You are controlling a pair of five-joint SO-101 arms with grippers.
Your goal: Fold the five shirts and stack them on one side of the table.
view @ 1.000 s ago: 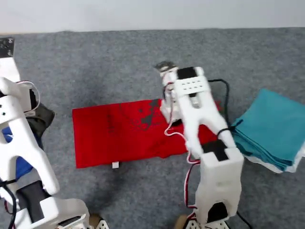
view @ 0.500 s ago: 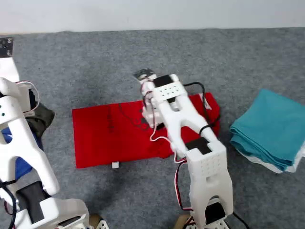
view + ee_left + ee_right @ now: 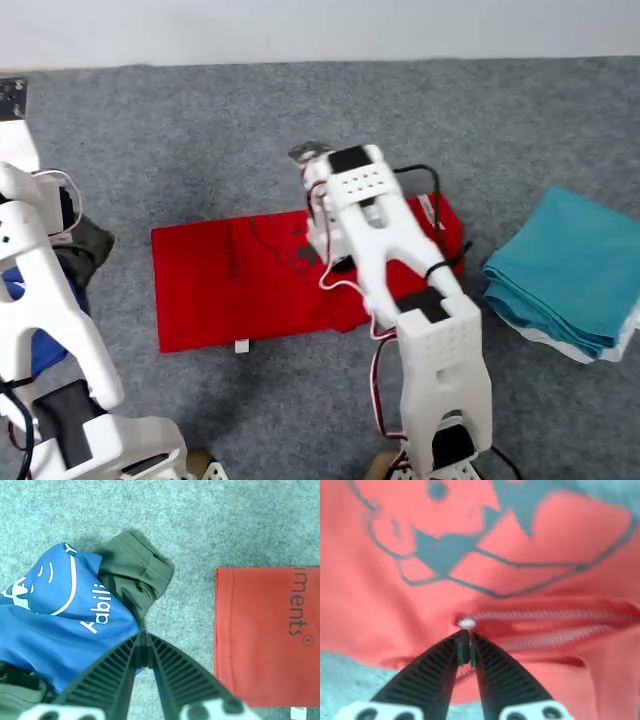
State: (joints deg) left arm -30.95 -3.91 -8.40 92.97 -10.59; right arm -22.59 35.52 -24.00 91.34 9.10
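Note:
A red shirt [image 3: 235, 280] with a dark print lies flat across the middle of the grey table. The right arm [image 3: 375, 215] stands over its right half. My right gripper [image 3: 464, 647] is down on the red shirt [image 3: 470, 545], shut against the fabric beside a stitched hem. At the table's left edge the left arm [image 3: 40, 290] hangs above a crumpled blue shirt [image 3: 55, 625] and an olive shirt [image 3: 135, 580]. My left gripper [image 3: 144, 642] is shut and empty just above them. The red shirt's end [image 3: 270, 640] lies beside them.
A folded teal shirt [image 3: 570, 265] sits on a white one [image 3: 600, 350] at the right edge of the table. Bare grey cloth [image 3: 200, 130] stretches behind the red shirt. A pale wall runs along the table's far edge.
The right arm swung left across the red shirt, then eased back slightly to the right. The left arm has not moved.

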